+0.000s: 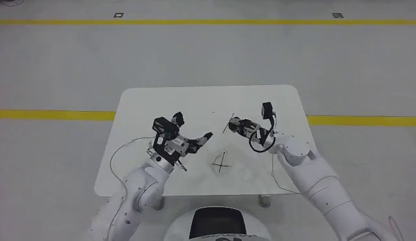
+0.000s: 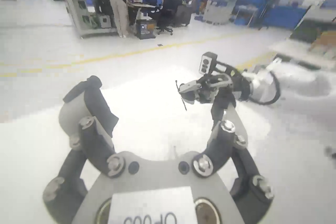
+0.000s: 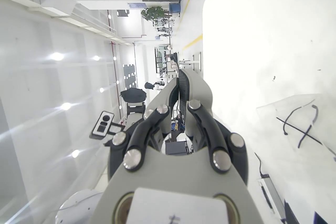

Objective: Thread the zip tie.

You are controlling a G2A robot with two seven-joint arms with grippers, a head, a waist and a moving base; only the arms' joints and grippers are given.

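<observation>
1. White counter (image 1: 136, 111) carries the work, and both arms reach over its near half.
2. On the left side, the left gripper (image 1: 192, 128) hovers above the counter, angled toward the middle. Its fingers (image 2: 90, 104) are spread wide apart and hold nothing. In the left wrist view, bare counter shows through the gap between them.
3. Near the middle of the counter, toward the robot's edge, lie the crossed ties (image 1: 221, 162). They are thin black strips resting flat on the surface and crossing one another. They sit between the two grippers, nearer the robot than either, and neither gripper touches them.
4. Right of centre, the right gripper (image 1: 234, 125) points toward the left one and is well apart from it. Its fingers (image 3: 183, 83) are pressed together on a black zip tie (image 1: 227, 124). The tie is pinched near its middle and held clear of the counter. It slants, with both ends sticking out past the fingertips.
</observation>
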